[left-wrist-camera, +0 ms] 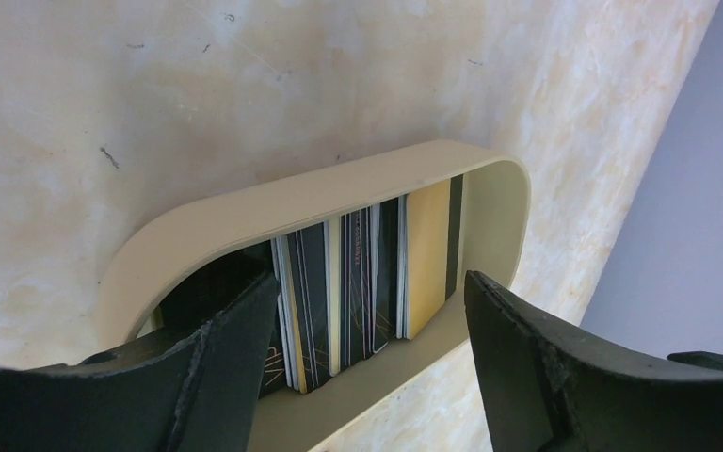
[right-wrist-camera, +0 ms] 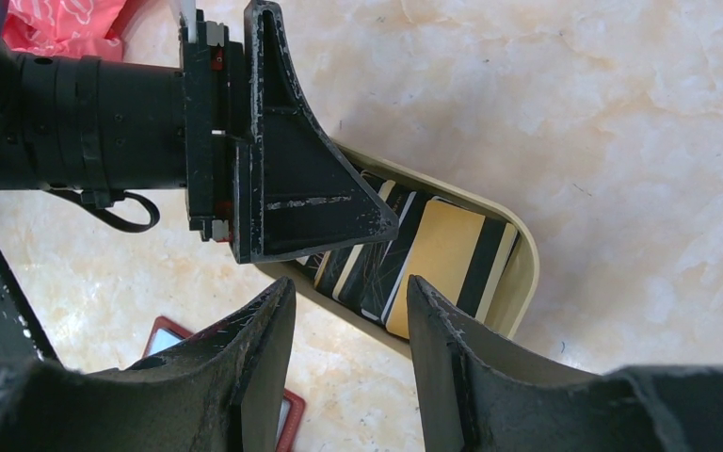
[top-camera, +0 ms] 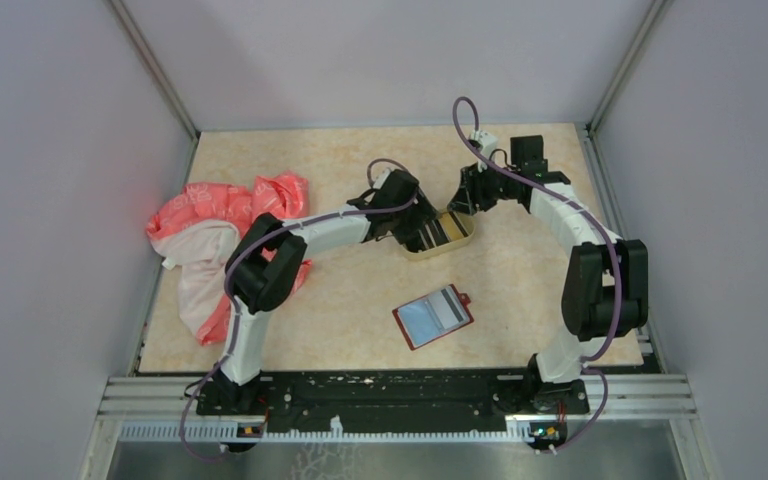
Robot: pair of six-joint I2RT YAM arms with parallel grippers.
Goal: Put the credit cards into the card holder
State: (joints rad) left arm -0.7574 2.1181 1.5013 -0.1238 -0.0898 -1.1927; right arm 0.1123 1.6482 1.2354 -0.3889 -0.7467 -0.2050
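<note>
In the tray (left-wrist-camera: 339,184), credit cards (left-wrist-camera: 367,282) lie crosswise.

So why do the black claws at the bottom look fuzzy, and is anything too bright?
Left wrist view: the left gripper's fingers sit close to the lens, slightly soft, while the credit cards in the tray are sharp. Right wrist view: the right gripper's fingers are soft too, the table bright. Top external view: even light, also on the pink cloth.
</note>
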